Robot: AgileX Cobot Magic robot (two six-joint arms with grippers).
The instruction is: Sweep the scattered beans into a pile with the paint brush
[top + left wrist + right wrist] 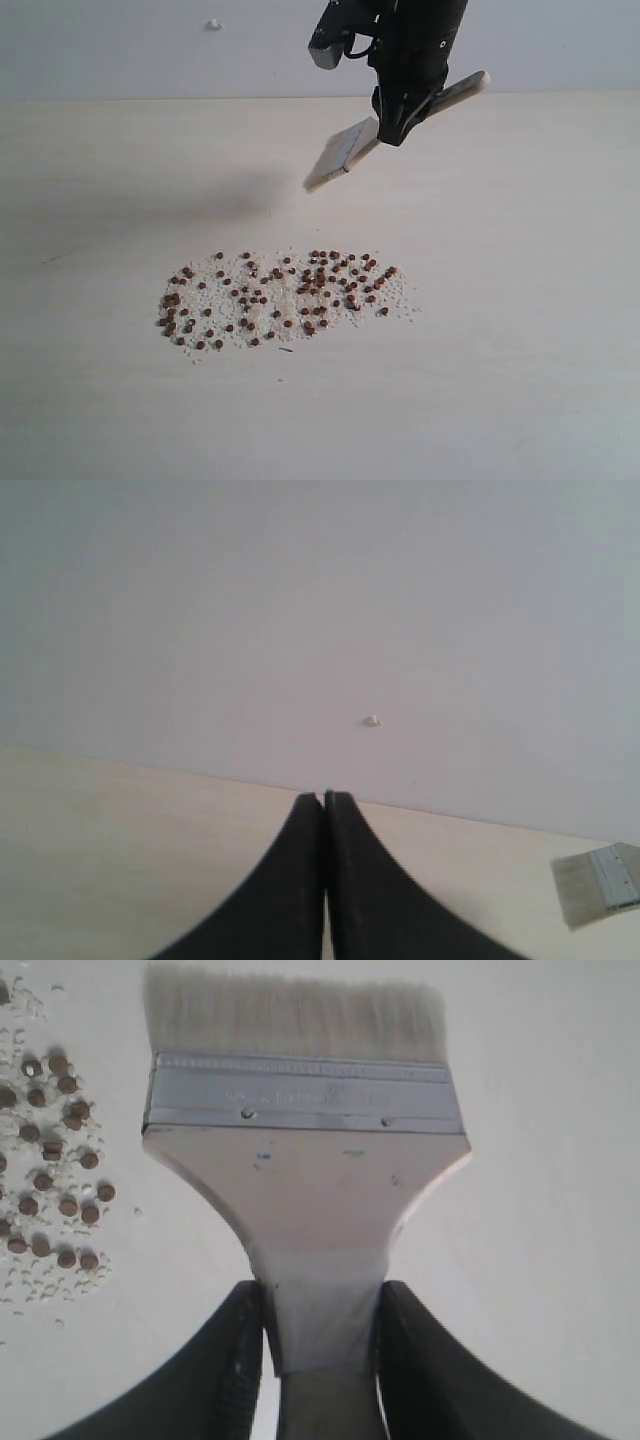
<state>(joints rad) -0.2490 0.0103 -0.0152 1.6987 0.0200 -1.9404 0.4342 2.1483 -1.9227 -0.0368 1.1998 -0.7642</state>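
Note:
Small reddish-brown beans (pixel 285 297) lie scattered among whitish grains across the middle of the pale table (pixel 520 300); some show in the right wrist view as beans (pixel 55 1160). My right gripper (pixel 400 115) is shut on the handle of the paint brush (pixel 345 150), holding it tilted in the air behind the beans, bristles down-left. In the right wrist view the brush (pixel 300 1110) shows cream bristles and a silver ferrule, with the gripper (pixel 320 1305) clamping its taped handle. My left gripper (pixel 324 802) is shut and empty, outside the exterior view; its camera catches the paint brush (pixel 600 880).
A light wall (pixel 150 50) rises behind the table's far edge, with a small white speck (pixel 213 24) on it. The brush casts a faint shadow (pixel 210 195) on the table to the left.

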